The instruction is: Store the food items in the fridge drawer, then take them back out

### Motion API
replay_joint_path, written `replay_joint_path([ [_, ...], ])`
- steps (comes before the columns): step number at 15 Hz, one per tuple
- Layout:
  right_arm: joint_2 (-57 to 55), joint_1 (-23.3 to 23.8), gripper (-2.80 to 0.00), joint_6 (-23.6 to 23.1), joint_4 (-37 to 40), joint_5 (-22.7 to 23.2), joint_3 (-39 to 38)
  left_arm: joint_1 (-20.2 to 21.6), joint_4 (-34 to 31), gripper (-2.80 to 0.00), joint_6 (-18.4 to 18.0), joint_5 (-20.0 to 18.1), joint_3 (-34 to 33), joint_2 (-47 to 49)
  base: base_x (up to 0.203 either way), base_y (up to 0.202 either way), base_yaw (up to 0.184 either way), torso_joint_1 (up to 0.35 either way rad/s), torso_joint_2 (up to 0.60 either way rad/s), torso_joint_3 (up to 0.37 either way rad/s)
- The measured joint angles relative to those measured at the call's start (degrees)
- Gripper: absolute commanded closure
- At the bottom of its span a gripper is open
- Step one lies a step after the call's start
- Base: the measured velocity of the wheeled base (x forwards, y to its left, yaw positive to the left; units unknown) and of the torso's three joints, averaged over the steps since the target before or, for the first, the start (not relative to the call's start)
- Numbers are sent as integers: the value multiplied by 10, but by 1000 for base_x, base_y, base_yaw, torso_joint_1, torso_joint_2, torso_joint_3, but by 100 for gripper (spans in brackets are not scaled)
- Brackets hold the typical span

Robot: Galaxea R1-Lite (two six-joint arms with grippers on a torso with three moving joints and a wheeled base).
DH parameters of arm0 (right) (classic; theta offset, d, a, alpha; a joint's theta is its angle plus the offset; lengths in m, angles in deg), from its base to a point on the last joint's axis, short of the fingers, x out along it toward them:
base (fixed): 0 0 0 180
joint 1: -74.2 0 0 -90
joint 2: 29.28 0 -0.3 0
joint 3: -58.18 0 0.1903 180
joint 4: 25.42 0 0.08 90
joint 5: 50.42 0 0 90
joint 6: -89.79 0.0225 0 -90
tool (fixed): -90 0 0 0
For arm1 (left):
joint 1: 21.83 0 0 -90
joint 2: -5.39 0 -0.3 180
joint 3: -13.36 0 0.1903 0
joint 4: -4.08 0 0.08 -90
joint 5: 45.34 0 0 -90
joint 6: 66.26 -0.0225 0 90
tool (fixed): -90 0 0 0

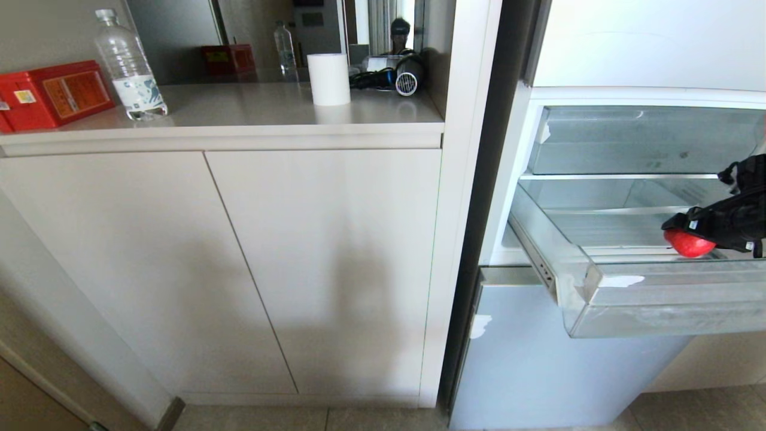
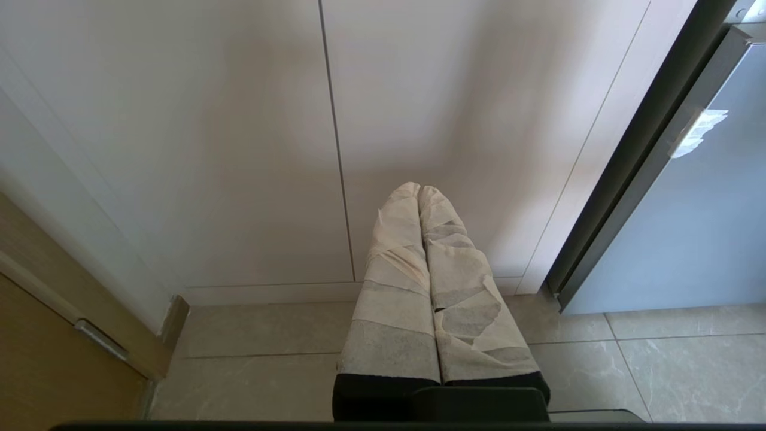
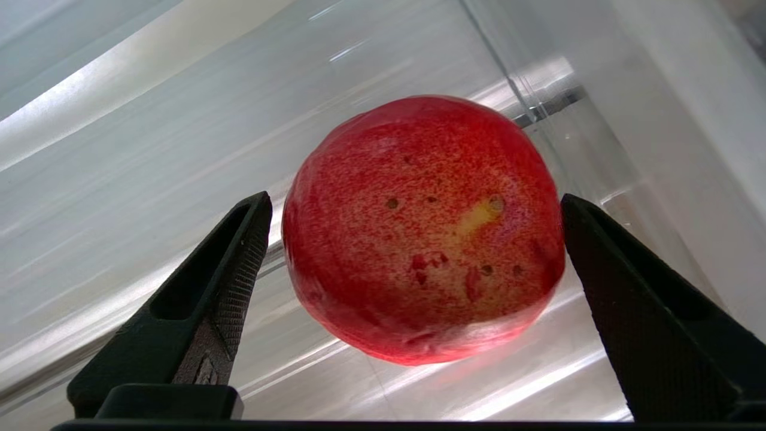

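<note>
Apple resting in the fridge drawer

We saw the red apple (image 3: 423,230) lying inside the fridge drawer (image 1: 622,299), our right end effector (image 3: 413,251) spread apart around it; our left end effector (image 2: 422,197) hung closed beside the fridge.

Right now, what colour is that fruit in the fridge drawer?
The fruit is glossy red, speckled with a yellowish patch; the right wrist view shows it best.

fridge drawer (image 1: 604,299) open on top – its tall front blocks level entry.

place: home kitchen | cues: fridge (image 1: 598,149), cabinets (image 1: 239,269), countertop (image 1: 257,111)
</note>
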Motion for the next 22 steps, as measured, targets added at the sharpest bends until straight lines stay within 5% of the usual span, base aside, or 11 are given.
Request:
replay_joint_path([
  [4, -1, -1, -280, -1, 6, -1, 0, 0, 0, 0, 0, 0, 0, 0, 0, 0, 0, 0, 0, 0],
  [5, 0, -1, -198, -1, 12, -2, 0, 0, 0, 0, 0, 0, 0, 0, 0, 0, 0, 0, 0, 0],
  [6, 0, -1, 0, -1, 15, -2, 0, 0, 0, 0, 0, 0, 0, 0, 0, 0, 0, 0, 0, 0],
  [22, 89, 1, 0, 27, 10, 42, -19, 0, 0, 0, 0, 0, 0, 0, 0, 0, 0, 0, 0, 0],
])
